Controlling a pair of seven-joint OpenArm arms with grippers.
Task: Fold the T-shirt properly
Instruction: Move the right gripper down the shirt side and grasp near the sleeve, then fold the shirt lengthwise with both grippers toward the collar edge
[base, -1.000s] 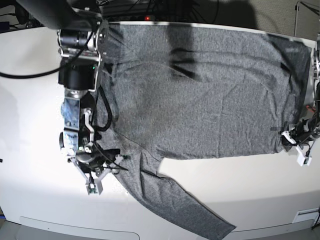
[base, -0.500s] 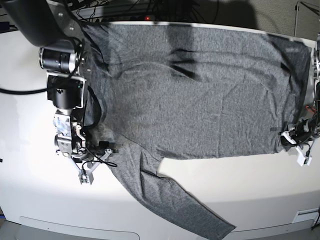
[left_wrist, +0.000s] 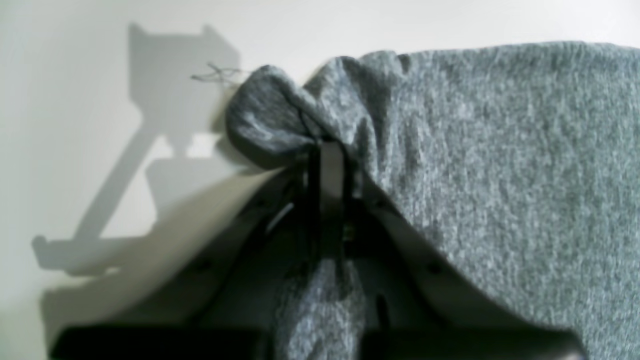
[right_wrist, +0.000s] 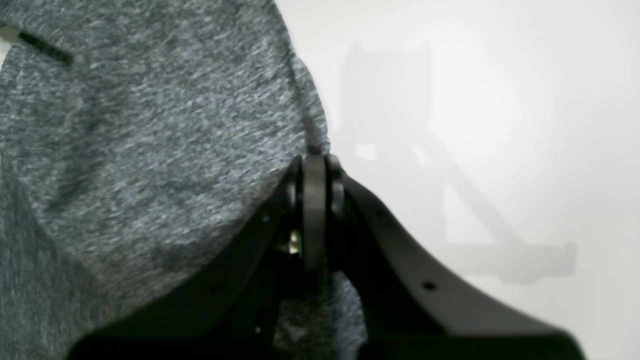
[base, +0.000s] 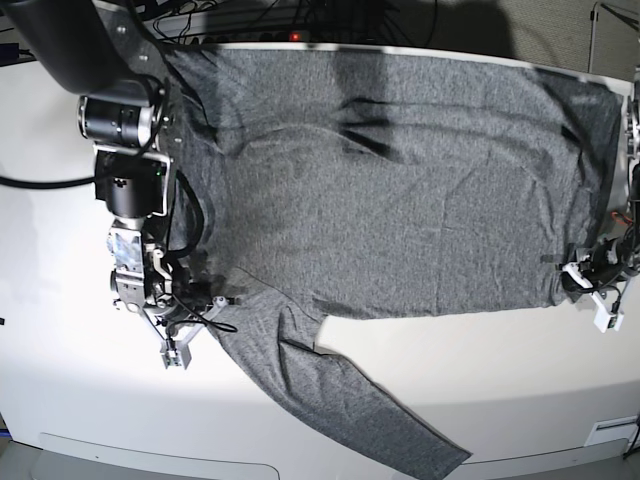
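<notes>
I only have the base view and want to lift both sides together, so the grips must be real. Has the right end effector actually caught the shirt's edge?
Observer: Yes. The right wrist view shows the right end effector shut, with the T-shirt edge pinched at its tips.
Operator: And the left one, at the far corner?
Observer: The left wrist view shows the left end effector shut on a bunched corner that bulges past its tips.
Operator: Anything loose there?
Observer: A thin thread sticks out from that bunch over the table.
</notes>
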